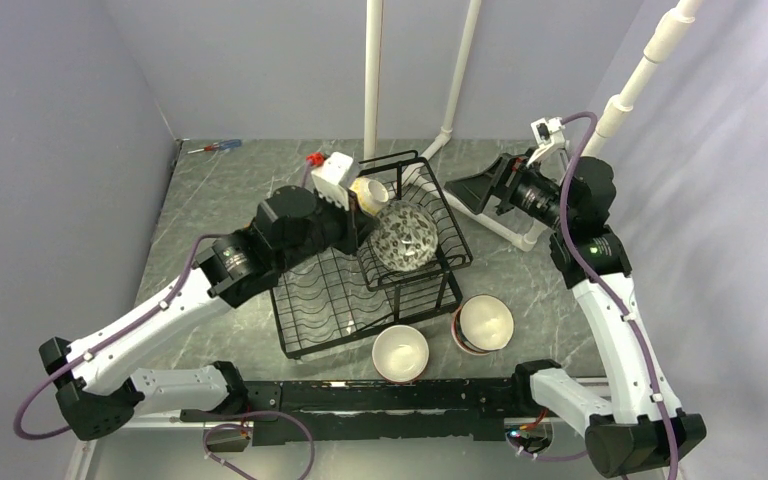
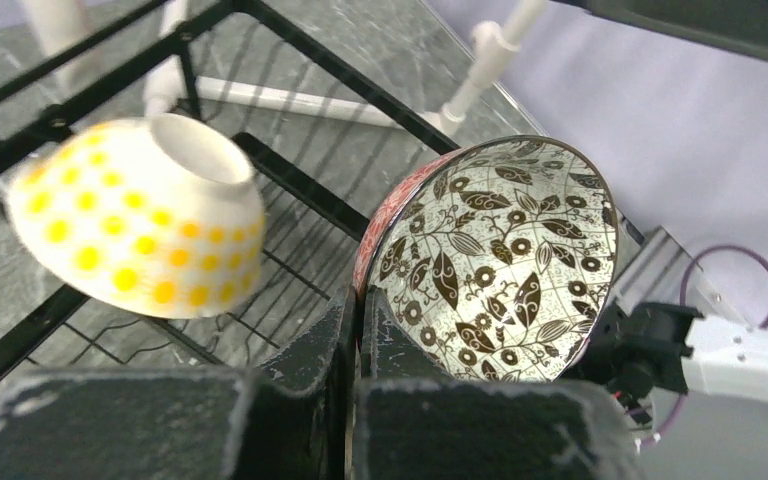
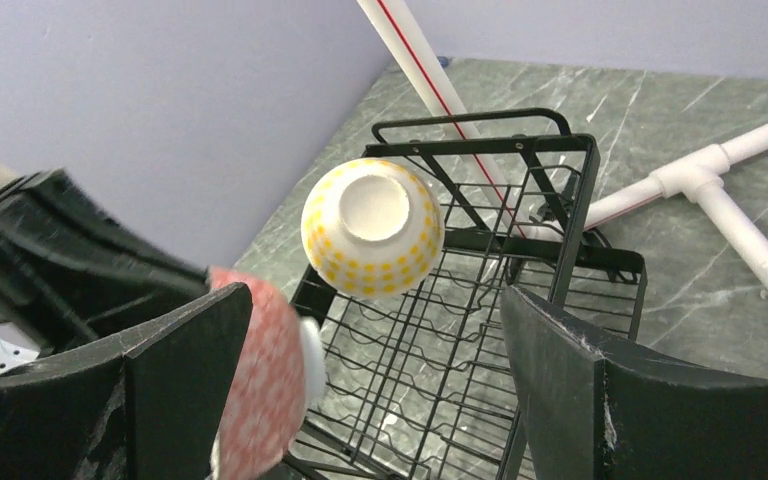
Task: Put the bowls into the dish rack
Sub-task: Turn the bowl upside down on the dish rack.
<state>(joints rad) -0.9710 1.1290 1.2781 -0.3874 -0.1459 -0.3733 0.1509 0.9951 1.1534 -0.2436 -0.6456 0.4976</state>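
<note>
1. Left gripper [image 2: 357, 312]: its jaws are closed narrow on the rim of the floral bowl [image 2: 495, 265], one finger inside and one outside.
2. Floral bowl: the interior has a dark leaf-and-scroll pattern on white and the exterior is pink-red. It is held on edge, with its opening facing the left wrist camera. In the top view it hangs over the raised basket of the dish rack [image 1: 328, 300]. Contact with the wires cannot be confirmed.
3. Yellow dotted bowl [image 3: 372, 230]: it sits tilted at the far end of the dish rack, just beside the floral bowl, with its foot ring facing the right wrist camera.
4. Right gripper [image 3: 375, 300]: its jaws are spread wide and hold nothing. It is aimed at the rack from the right side.
5. White bowl [image 1: 401, 352]: it stands upright on the table [image 1: 220, 200], near the rack's near edge.
6. Red-sided bowl [image 1: 482, 323]: it stands upright on the table to the right of the white bowl, close to it but not touching.
7. Screwdriver [image 1: 214, 147]: it lies at the far left corner of the table, well apart from the rack.
</note>
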